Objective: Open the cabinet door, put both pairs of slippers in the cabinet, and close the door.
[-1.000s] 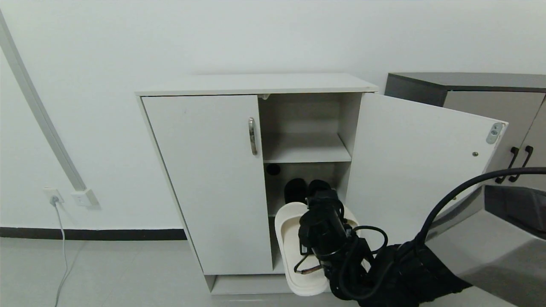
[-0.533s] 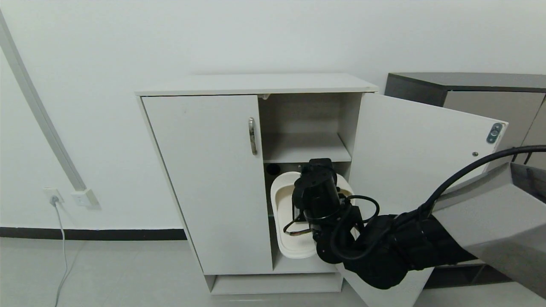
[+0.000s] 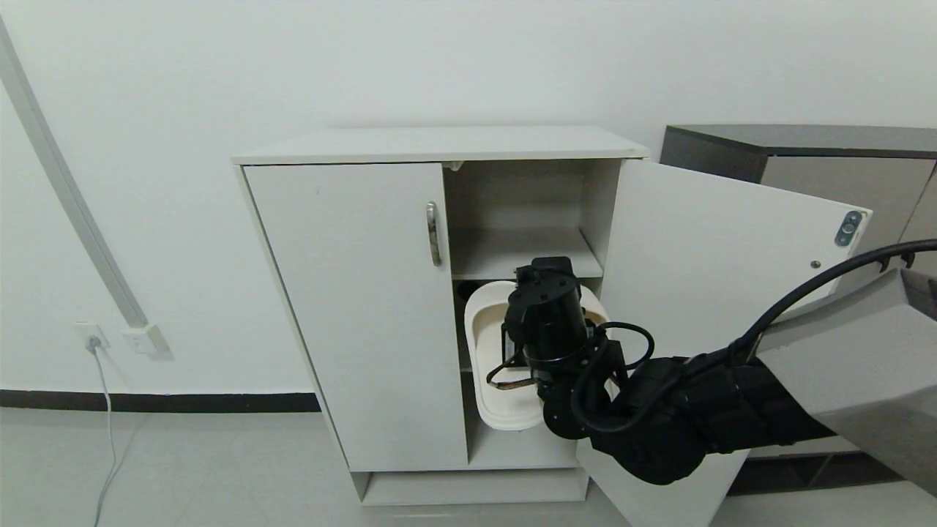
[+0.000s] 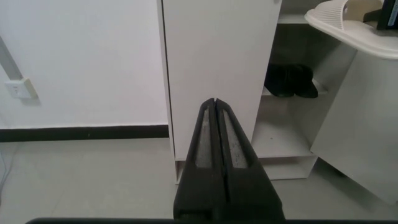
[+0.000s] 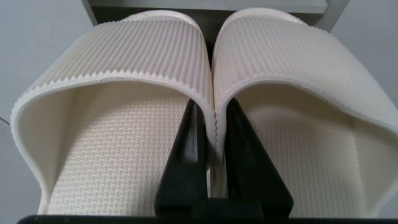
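The white cabinet (image 3: 351, 307) stands against the wall with its right door (image 3: 703, 278) swung open and its left door shut. My right gripper (image 3: 538, 289) is shut on the pair of cream slippers (image 3: 494, 366), pinching their inner edges together (image 5: 211, 124), and holds them in front of the open compartment just under the middle shelf. A pair of black slippers (image 4: 291, 81) sits on the lower shelf inside. My left gripper (image 4: 214, 109) is shut, empty, low down and facing the cabinet's shut left door (image 4: 217, 56).
A grey cabinet (image 3: 798, 157) with black handles stands to the right behind the open door. A wall socket with a cable (image 3: 94, 340) is low on the left wall. Bare floor (image 3: 183, 468) lies before the cabinet.
My right arm has raised the cream slippers a little, from lower in front of the cabinet up and forward to the open compartment, now covering the black slippers in the head view.
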You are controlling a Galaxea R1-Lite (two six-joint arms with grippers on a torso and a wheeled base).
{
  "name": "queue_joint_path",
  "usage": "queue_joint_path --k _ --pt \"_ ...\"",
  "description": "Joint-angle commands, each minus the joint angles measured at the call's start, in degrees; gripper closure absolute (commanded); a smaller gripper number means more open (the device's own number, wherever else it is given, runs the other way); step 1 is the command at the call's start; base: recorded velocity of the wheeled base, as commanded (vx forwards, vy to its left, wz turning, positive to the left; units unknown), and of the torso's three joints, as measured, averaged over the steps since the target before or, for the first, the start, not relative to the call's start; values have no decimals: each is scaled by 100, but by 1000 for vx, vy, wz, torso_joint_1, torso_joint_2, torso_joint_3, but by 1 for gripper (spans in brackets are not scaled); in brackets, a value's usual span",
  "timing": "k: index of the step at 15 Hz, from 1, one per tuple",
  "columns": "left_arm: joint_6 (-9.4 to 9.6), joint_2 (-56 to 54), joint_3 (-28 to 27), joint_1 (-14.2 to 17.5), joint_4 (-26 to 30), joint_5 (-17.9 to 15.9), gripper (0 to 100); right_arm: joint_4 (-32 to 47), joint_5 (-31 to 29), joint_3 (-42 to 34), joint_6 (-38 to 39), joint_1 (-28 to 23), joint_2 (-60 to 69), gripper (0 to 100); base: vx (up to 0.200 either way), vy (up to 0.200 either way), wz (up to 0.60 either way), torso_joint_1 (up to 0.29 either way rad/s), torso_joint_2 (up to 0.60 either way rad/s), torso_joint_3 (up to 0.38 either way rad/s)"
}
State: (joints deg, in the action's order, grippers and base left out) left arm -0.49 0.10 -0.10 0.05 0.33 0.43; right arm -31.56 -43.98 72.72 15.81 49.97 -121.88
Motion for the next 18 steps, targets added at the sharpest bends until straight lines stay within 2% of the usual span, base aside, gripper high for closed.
queue_joint_path --k 1,15,18 --pt "-4 -1 1 4 2 1 100 1 4 -12 -8 -5 50 100 0 0 0 0 0 0" --pt "-4 -1 1 4 2 1 100 -34 -102 -240 -201 48 244 100 200 0 0 1 2 2" --pt "-13 -1 1 4 2 10 100 -34 -102 -240 -201 101 253 100 0 0 0 0 0 0"
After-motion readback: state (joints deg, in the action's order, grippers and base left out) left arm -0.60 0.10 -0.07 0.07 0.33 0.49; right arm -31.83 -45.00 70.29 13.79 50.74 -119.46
